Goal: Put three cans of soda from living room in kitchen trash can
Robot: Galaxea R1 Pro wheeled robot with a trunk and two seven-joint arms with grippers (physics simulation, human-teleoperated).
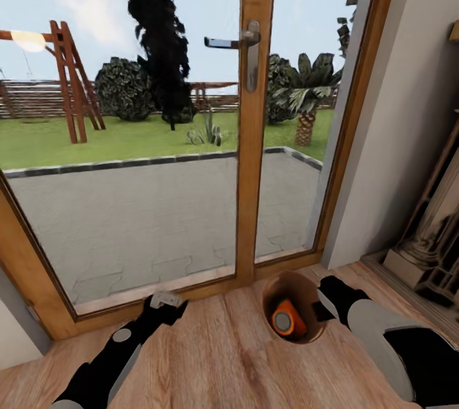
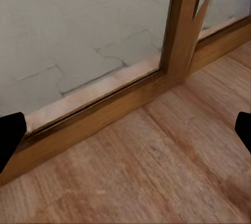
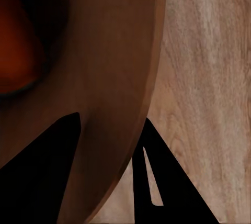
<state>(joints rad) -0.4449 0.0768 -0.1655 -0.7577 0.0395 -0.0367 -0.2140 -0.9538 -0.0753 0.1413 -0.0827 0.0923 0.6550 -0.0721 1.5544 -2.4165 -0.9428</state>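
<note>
At about seven o'clock in the head view, the left gripper [image 1: 167, 300] is held low over the wood floor [image 1: 223, 358], just beside the frame of the glass door [image 1: 127, 218]. In the left wrist view its two black fingertips [image 2: 10, 137] are seen far apart with bare floor between them, so it is open and nothing is held in it.

At about five o'clock the bin [image 1: 290, 281] is seen on the floor near the door. One orange can [image 1: 285, 321] is lying inside it. So at least one can is judged to be put away. No blue can is seen. The bottom of the bin is partly hidden by its own wall, so it cannot be told if more cans are inside.

Just to the right, the right gripper [image 1: 333, 304] is seen at the bin's rim. In the right wrist view one finger [image 3: 42, 171] is seen inside the brown wall [image 3: 112, 103] and one outside, so the rim is taken to be pinched. How tightly it is held cannot be told. A blurry orange shape is seen deep inside.

The right arm is cut off by the picture's edge.
</note>
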